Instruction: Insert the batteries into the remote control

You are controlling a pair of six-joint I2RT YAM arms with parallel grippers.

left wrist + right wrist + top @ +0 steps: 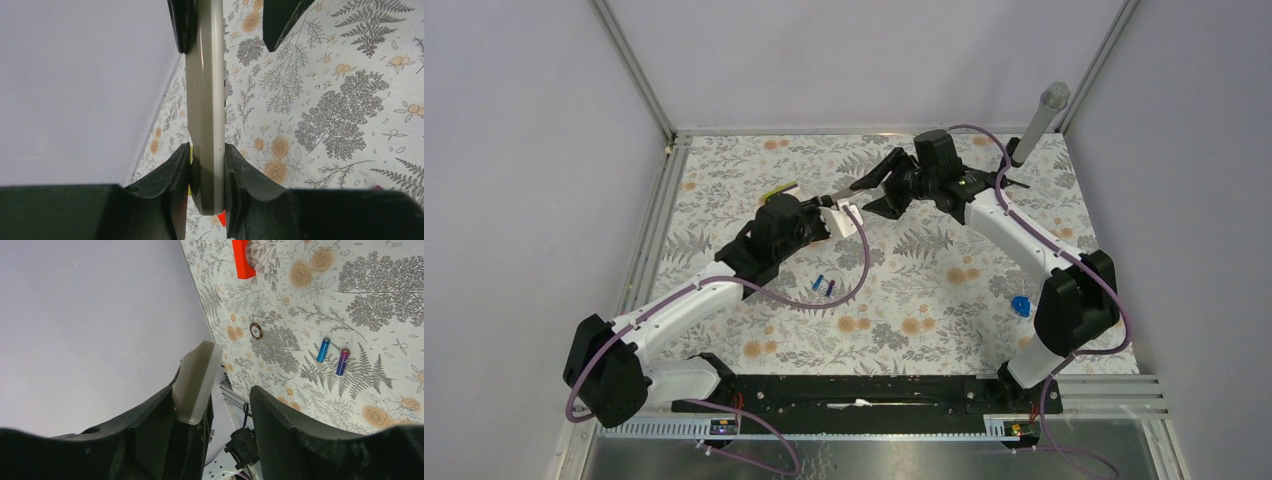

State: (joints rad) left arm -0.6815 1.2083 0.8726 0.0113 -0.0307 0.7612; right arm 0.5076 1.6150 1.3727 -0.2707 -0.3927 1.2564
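Holding the remote control edge-up, pinched firmly in left gripper, probably to offer its back to the other arm. Closing right gripper onto remote's free end, jaws half apart, that end beside one finger. Shown clearly by right wrist view: batteries lying on table, well apart from remote.

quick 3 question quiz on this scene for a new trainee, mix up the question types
1. True or false: both batteries lie on the table, outside the remote control.
2. Which gripper clamps the remote control? A) left B) right C) neither
3. Fill in: the remote's free end is beside one finger of the ___ gripper.

Key: 1 true; 2 A, left gripper; 3 right gripper
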